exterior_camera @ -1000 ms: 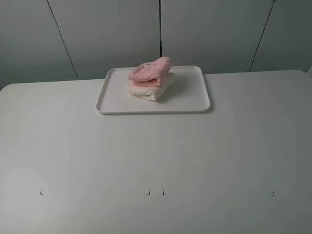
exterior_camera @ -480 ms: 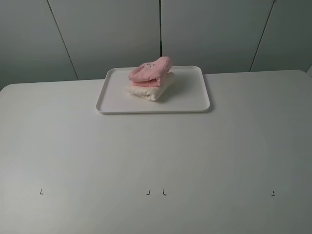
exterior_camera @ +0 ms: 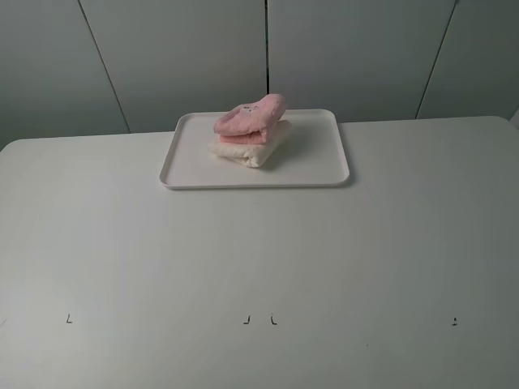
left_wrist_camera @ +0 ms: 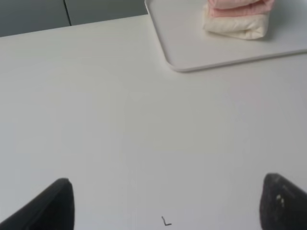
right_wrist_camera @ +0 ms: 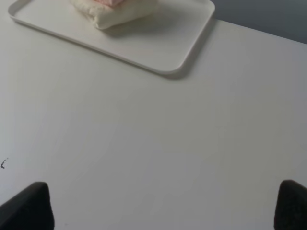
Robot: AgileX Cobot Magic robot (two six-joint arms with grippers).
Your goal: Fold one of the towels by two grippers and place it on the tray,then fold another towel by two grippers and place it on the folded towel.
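A folded pink towel (exterior_camera: 250, 116) lies on top of a folded cream towel (exterior_camera: 251, 148) on the white tray (exterior_camera: 316, 166) at the back of the table. The stack also shows in the left wrist view, pink towel (left_wrist_camera: 240, 6) over cream towel (left_wrist_camera: 235, 25) on the tray (left_wrist_camera: 192, 52), and in the right wrist view as the cream towel (right_wrist_camera: 115, 12) on the tray (right_wrist_camera: 158, 48). My left gripper (left_wrist_camera: 165, 203) and right gripper (right_wrist_camera: 163, 206) are open and empty, far back from the tray near the table's front. Neither arm shows in the exterior high view.
The white table (exterior_camera: 259, 259) has small black marks near its front edge, one (exterior_camera: 69, 318) at the left, a pair (exterior_camera: 259, 319) in the middle, one (exterior_camera: 455, 322) at the right. Grey wall panels (exterior_camera: 178, 57) stand behind the table.
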